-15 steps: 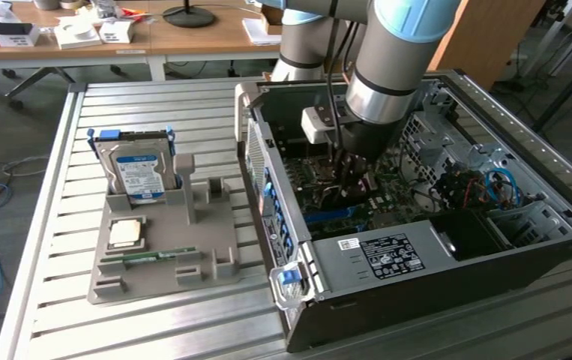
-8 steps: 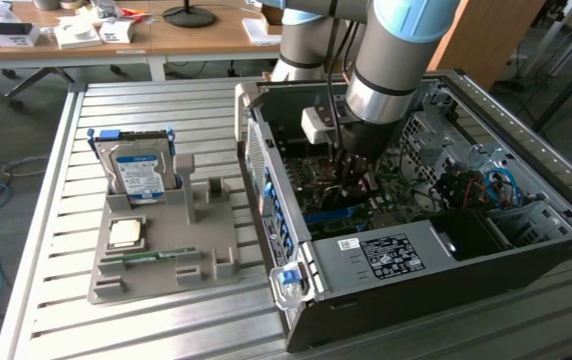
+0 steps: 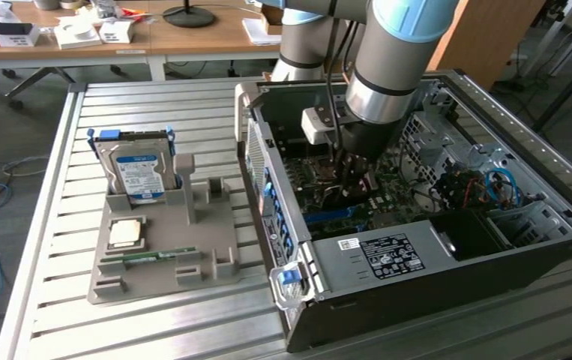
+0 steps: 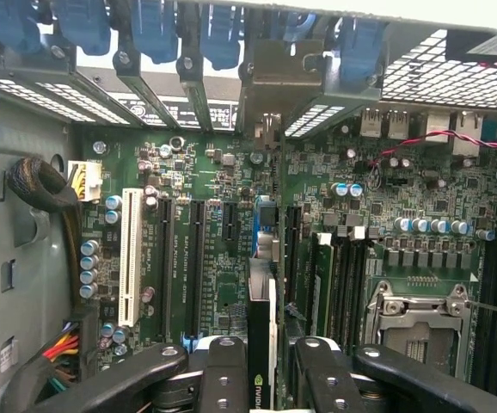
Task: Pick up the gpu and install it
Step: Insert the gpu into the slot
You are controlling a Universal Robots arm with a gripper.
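My gripper [image 3: 351, 171] reaches down inside the open computer case [image 3: 296, 247], above the green motherboard [image 3: 386, 187]. In the wrist view the gpu [image 4: 262, 320] is seen edge-on as a thin dark card, clamped between my two black fingers [image 4: 223, 379], so the gripper [image 4: 261, 383] is shut on it. Its silver bracket [image 4: 274, 73] stands at the rear slot openings of the case, among the blue latches [image 4: 158, 30]. The card runs along a motherboard expansion slot [image 4: 266, 219]; I cannot tell whether its edge is seated in it.
A grey parts holder [image 3: 166, 255] on the slatted table carries an upright hard drive [image 3: 138, 169], a processor chip [image 3: 126, 232] and a green memory stick [image 3: 151, 256]. Inside the case are black expansion slots [image 4: 193, 258], a white slot [image 4: 130, 254], the empty processor socket [image 4: 420, 314], a power supply [image 3: 386, 255] and cable bundles [image 4: 46, 194].
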